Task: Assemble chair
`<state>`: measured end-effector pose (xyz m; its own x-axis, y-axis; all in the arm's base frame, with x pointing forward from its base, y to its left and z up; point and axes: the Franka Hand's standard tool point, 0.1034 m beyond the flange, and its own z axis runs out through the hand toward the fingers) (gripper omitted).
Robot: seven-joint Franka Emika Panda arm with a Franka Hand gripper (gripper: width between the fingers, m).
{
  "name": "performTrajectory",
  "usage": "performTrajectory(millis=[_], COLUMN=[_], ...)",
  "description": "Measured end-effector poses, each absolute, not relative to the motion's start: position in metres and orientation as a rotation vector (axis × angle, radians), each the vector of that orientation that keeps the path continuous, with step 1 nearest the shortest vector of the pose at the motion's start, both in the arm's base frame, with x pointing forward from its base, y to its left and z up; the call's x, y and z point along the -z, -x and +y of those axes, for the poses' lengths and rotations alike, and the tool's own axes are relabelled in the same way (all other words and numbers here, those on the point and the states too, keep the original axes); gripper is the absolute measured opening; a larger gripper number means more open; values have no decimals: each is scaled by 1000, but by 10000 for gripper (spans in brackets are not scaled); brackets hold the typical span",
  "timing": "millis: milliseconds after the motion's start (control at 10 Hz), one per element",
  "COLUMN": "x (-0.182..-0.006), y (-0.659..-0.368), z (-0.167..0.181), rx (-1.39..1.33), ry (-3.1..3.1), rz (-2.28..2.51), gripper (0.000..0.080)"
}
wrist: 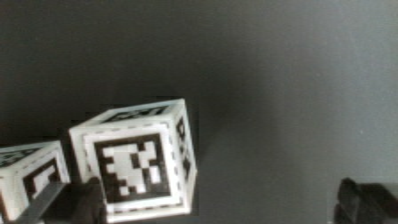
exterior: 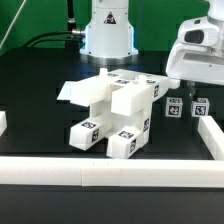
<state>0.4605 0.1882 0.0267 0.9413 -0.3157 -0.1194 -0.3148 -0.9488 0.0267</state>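
Note:
The partly joined chair [exterior: 118, 108], made of chunky white slabs and legs with black-and-white tags, lies in the middle of the black table. Two small tagged cubes stand at the exterior view's right, one nearer the chair [exterior: 175, 108] and one further right [exterior: 201, 108]. My gripper [exterior: 188, 88] hangs just above them. In the wrist view my gripper [wrist: 222, 205] is open, with a dark fingertip [wrist: 80, 205] close beside one tagged cube [wrist: 139, 160] and the other fingertip [wrist: 365, 200] far off. A second cube [wrist: 22, 178] shows at the picture's edge. Nothing is held.
White border rails run along the front [exterior: 110, 171] and the exterior view's right [exterior: 211, 136]. The arm's white base [exterior: 108, 35] stands behind the chair, with cables beside it. A flat white piece [exterior: 72, 92] lies at the chair's left.

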Motion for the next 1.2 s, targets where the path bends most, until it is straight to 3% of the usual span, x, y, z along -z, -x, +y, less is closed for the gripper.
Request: performTrajectory(millis=[500,1000,1200], x=[-32,-88,-93], y=[-463,-491,-502], z=[174,124,116], rx=[189,204,195], ry=[-3102,-3172,-3174], rz=[-443,-344,-369], gripper=[649,649,649])
